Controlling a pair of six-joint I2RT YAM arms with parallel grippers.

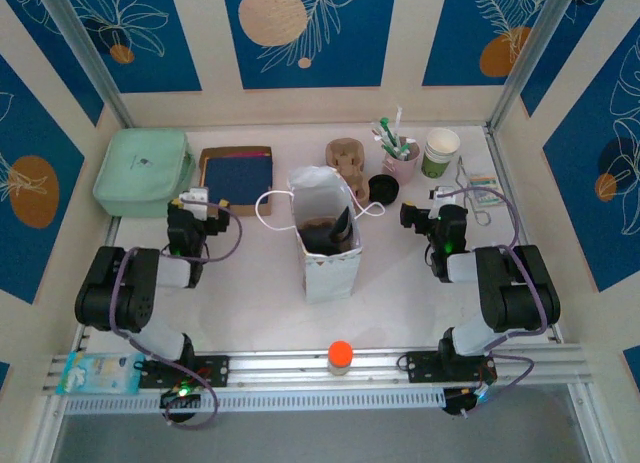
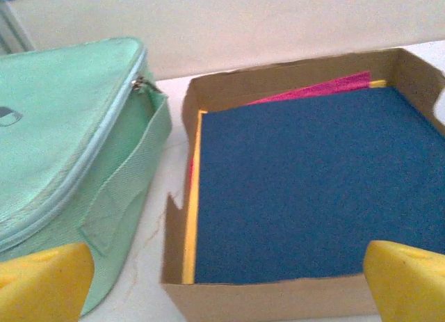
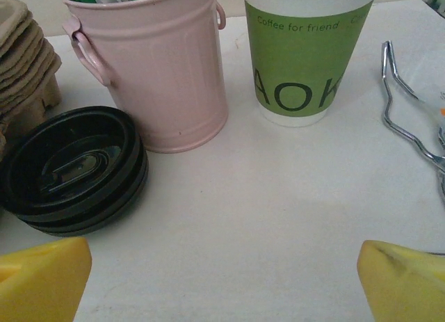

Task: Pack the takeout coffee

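At frame centre, the bag is holding something dark, but the green coffee cup is still on the table. Left gripper and right gripper are sitting wide, empty.

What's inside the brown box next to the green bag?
The brown box holds a flat blue sheet on top. A pink edge and a yellow edge peek out beneath it; everything else underneath is covered.
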